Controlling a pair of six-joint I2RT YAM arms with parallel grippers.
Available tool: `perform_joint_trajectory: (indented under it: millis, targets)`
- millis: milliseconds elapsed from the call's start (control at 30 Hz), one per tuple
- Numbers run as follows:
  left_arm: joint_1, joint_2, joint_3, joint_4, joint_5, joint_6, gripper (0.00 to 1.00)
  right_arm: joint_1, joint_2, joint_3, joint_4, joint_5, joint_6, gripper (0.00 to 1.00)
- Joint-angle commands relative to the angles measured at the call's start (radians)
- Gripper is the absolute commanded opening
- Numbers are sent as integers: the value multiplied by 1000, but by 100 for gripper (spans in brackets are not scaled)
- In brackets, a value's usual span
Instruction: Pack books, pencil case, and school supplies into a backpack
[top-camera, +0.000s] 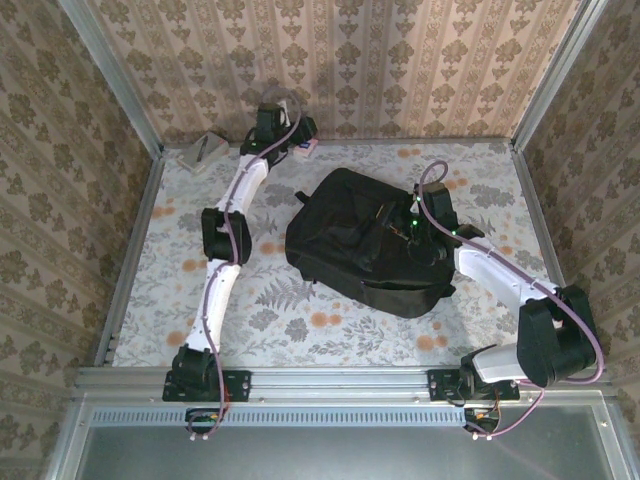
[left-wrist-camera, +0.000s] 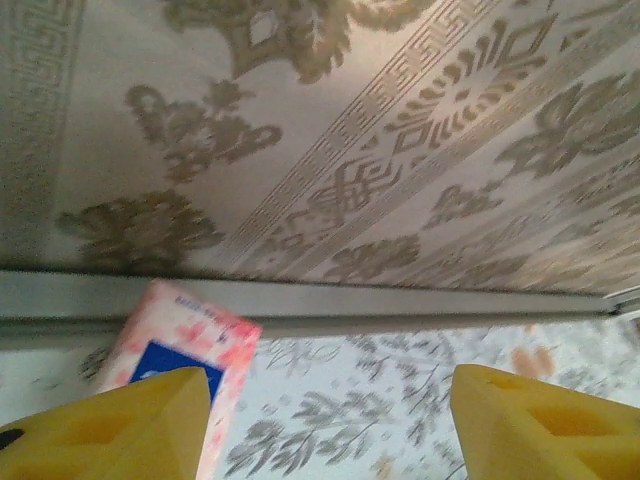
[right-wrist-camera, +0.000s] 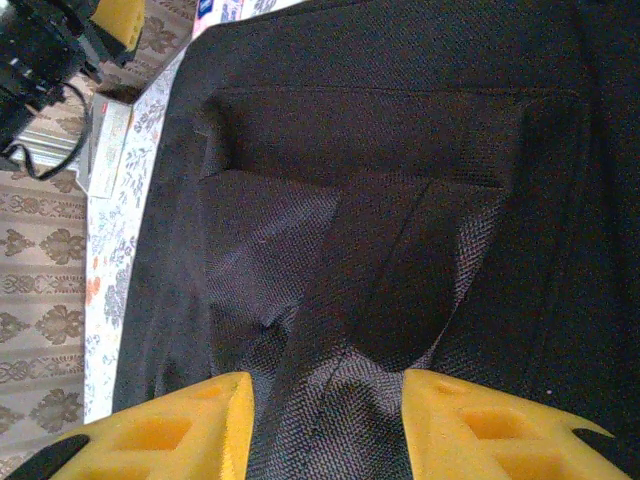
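The black backpack (top-camera: 365, 240) lies flat in the middle of the table. My right gripper (top-camera: 402, 228) rests on its top, and a raised fold of its black fabric (right-wrist-camera: 330, 330) fills the gap between the yellow fingers (right-wrist-camera: 190, 430), which stand apart. My left gripper (top-camera: 288, 138) is stretched to the back wall. Its jaws stand wide open over bare tablecloth (left-wrist-camera: 330, 400). A small pink-white packet (left-wrist-camera: 185, 335) with a blue square, one of the school supplies, lies just beside the left finger (left-wrist-camera: 130, 420), outside the gap. A book is in view.
A flat grey book (top-camera: 203, 153) lies in the back left corner. A metal rail (left-wrist-camera: 400, 305) runs along the foot of the back wall. Papered walls close in three sides.
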Motion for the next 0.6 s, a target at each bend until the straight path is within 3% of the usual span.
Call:
perform_joint_trajectory:
  millis: [0, 267, 567]
  targets:
    - [-1, 76, 28, 112, 55, -180, 65, -5, 37, -14, 28, -28, 25, 45]
    - [1, 122, 31, 152, 7, -265, 67, -4, 57, -38, 53, -41, 44, 44]
    - [-1, 98, 26, -41, -66, -272, 70, -4, 67, -40, 39, -31, 58, 44]
